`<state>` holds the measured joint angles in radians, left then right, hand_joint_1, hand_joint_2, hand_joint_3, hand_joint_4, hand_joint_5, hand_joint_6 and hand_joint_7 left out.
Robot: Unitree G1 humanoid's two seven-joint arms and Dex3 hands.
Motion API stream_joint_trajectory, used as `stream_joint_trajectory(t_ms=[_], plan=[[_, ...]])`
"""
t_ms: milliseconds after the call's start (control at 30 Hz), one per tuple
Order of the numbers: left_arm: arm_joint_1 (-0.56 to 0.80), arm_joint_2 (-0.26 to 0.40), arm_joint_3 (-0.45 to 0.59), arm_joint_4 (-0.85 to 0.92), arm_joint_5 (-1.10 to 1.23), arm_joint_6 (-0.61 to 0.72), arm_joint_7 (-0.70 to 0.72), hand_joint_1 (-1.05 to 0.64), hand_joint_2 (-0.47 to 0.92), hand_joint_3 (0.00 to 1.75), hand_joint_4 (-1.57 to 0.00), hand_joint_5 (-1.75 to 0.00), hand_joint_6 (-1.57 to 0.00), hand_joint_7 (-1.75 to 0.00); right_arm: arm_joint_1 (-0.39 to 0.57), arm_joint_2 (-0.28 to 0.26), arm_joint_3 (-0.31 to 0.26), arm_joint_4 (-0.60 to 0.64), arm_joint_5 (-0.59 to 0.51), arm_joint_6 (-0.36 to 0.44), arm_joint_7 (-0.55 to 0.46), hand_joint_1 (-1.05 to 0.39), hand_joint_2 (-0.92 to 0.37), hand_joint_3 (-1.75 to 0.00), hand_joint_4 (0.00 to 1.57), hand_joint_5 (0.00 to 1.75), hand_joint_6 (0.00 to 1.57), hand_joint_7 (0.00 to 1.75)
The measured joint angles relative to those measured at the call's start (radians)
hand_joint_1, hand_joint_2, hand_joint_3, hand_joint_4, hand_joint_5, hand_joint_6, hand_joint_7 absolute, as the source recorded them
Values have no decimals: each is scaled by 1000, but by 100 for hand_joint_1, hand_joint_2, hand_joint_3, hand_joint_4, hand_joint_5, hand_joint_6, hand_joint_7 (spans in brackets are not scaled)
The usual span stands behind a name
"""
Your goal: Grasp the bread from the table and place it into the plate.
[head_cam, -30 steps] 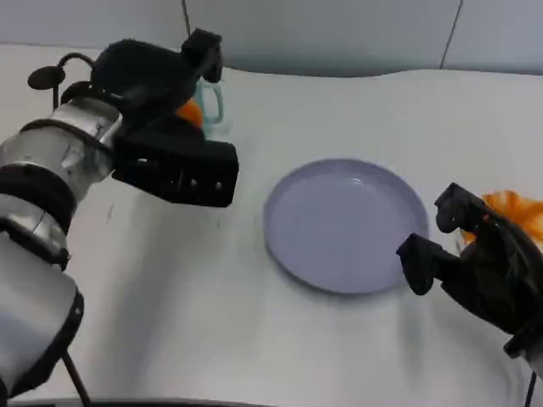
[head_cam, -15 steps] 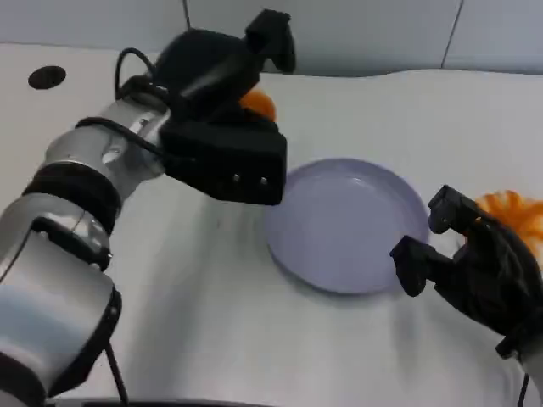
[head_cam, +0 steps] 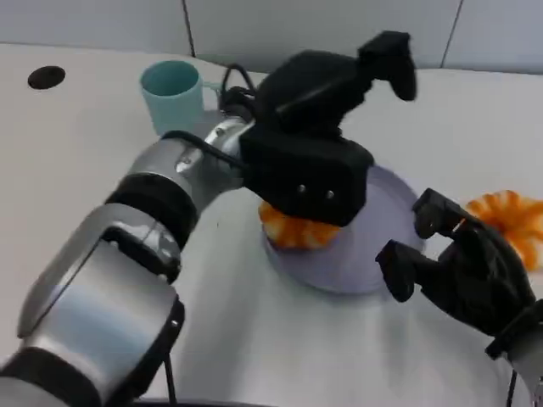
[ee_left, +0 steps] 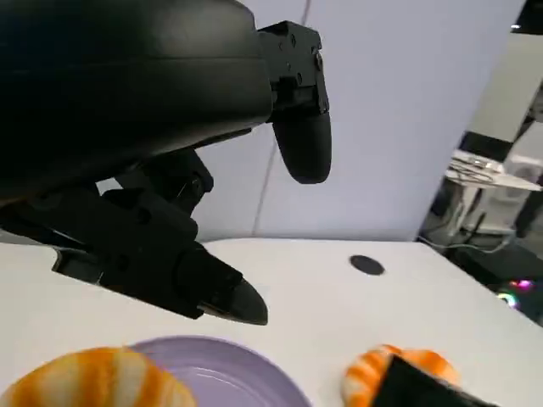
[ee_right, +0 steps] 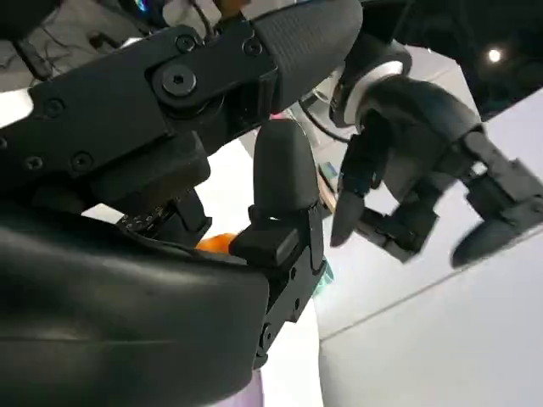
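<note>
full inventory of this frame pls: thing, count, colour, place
bread: 1, orange with white stripes, on the plate's near-left edge under the left hand
plate: 1, lilac, table centre
second orange striped piece: 1, orange and white, on the table right of the plate
mug: 1, pale teal, far left of the table
round black hole: 1, far-left tabletop
table: 1, white
left hand: black, over the plate, fingers apart above the bread
right hand: black, near right, holding nothing

The left arm is brushed silver in rounded segments, ringed by black bands, with thin black cables near the wrist. The left hand [head_cam: 318,127] and right hand [head_cam: 462,271] are matte black, blocky, with visible screws.
</note>
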<state>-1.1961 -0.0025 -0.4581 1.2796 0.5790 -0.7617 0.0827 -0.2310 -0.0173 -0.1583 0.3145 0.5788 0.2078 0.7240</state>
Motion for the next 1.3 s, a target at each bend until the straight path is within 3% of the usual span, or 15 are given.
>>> stream_joint_trajectory(t_ms=[133,233,267,300,367,400,500,800,1000,1133,1300], plan=[[8,-13,14,-2,-20,-2,-42,-15,77,3,-100,-175,-78,-175,0,0,-1,4,-2,0,-1,-34,-83,0,87,175,63,175],[43,-37,52,0,-78,-3,-124,-32,82,5,-79,-175,-63,-175,-3,0,-1,8,-2,0,-4,-34,-84,0,86,175,63,175],[53,-42,69,2,-100,-3,-158,-45,88,4,-60,-158,-60,-150,-4,0,-2,12,-2,0,-4,-34,-84,0,86,175,63,175],[61,-43,81,3,-123,-3,-188,-50,90,4,-54,-153,-60,-140,-5,0,-3,16,-2,0,-3,-34,-84,-1,86,175,63,175],[70,-39,97,3,-142,-2,-238,-68,92,20,-37,-94,-57,-77,-6,0,-5,22,-2,0,-3,-34,-84,0,87,175,64,175],[72,-33,101,2,-147,-2,-264,-72,92,25,-34,-77,-58,-55,-6,0,-6,22,-2,-1,-3,-34,-84,0,87,175,64,175],[72,-5,113,-4,-160,0,-330,-81,92,40,-25,-56,-51,-26,-6,0,-6,22,-4,-9,-9,-36,-84,0,88,175,64,175],[129,83,292,-30,-395,-18,-622,-95,92,64,-12,-53,-35,-10,-18,-3,-6,47,-23,-27,-11,-34,-85,0,87,175,64,175],[204,135,401,-41,-527,0,-791,-98,92,67,-5,-49,-31,-6,-24,-8,-19,57,-22,-27,-5,-35,-85,-1,86,175,62,175],[247,143,540,-48,-714,171,-1017,-97,92,68,-2,-47,-26,-3,-26,-8,-25,68,-22,-33,0,-35,-85,0,86,175,62,175],[264,143,712,-47,-933,558,-1235,-97,92,71,-3,-60,-27,-2,-28,-8,-30,70,-22,-32,-1,-35,-86,-1,86,175,62,175]])
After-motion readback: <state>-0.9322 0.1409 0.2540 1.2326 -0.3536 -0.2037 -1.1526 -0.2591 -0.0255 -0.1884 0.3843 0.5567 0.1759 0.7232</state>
